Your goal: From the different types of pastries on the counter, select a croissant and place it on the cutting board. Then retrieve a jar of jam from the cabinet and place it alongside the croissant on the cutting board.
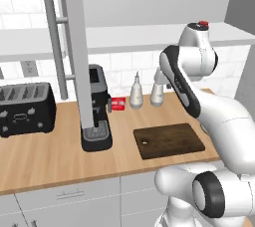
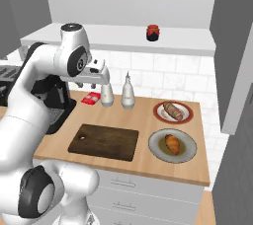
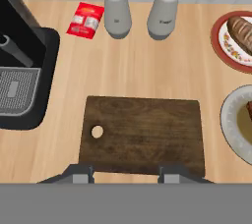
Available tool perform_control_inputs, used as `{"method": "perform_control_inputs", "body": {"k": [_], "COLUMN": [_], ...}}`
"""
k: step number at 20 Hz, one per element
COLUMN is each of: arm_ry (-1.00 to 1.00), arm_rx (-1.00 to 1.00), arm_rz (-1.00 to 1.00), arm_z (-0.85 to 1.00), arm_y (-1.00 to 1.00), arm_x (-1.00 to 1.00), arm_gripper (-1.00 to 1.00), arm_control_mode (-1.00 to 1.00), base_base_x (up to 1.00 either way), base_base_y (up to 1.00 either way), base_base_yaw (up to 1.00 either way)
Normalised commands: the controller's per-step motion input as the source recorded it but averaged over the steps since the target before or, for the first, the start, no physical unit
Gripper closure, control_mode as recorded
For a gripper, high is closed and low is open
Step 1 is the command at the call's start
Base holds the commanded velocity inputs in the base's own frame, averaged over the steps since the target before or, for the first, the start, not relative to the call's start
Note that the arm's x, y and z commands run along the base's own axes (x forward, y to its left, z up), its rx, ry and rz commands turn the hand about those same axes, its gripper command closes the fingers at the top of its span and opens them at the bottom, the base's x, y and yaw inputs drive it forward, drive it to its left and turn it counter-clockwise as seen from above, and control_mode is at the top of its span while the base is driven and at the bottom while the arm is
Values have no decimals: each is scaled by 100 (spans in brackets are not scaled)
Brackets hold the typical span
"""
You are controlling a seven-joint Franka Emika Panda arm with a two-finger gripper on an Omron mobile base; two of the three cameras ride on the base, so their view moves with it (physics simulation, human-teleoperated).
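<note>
The gripper (image 3: pixel 126 174) hangs above the near edge of the cutting board (image 3: pixel 142 132), its fingertips (image 3: pixel 81 175) spread wide apart, with nothing between them. The board lies bare on the counter (image 2: pixel 148 120), its small round hole toward the coffee machine (image 1: pixel 97 109). The croissant (image 2: pixel 172 143) rests on a grey plate (image 2: pixel 173 156) just right of the board; the longer, darker pastry (image 2: pixel 173 111) lies on a red-rimmed plate (image 2: pixel 159 114) behind it. The jar of jam (image 2: pixel 153 32) stands on the open cabinet shelf (image 2: pixel 123 39) above the tiled wall, well apart from the board. Two pale shakers (image 2: pixel 128 95) and a flat red box (image 2: pixel 91 98) sit near the wall behind the board. A black toaster (image 1: pixel 25 107) stands at the far left. The cabinet door (image 1: pixel 74 47) hangs open, edge-on before the coffee machine.
</note>
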Motion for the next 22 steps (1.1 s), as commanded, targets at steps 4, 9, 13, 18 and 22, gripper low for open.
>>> {"method": "perform_control_inputs", "body": {"k": [4,9,13,18,22], "arm_ry": [8,-27,-57,-45,5], "arm_rx": [-1,0,0,0,0], "arm_rz": [1,4,5,3,-1], "arm_z": [-5,7,50,41,28], "arm_y": [5,-15,-42,-34,0], "arm_x": [4,-30,-47,-24,6], "arm_gripper": [-100,-100,-100,-100,-100], "arm_control_mode": [-100,-100,-100,-100,-100], "base_base_x": [0,0,0,0,0], "base_base_y": [0,0,0,0,0], "base_base_yaw": [0,0,0,0,0]}}
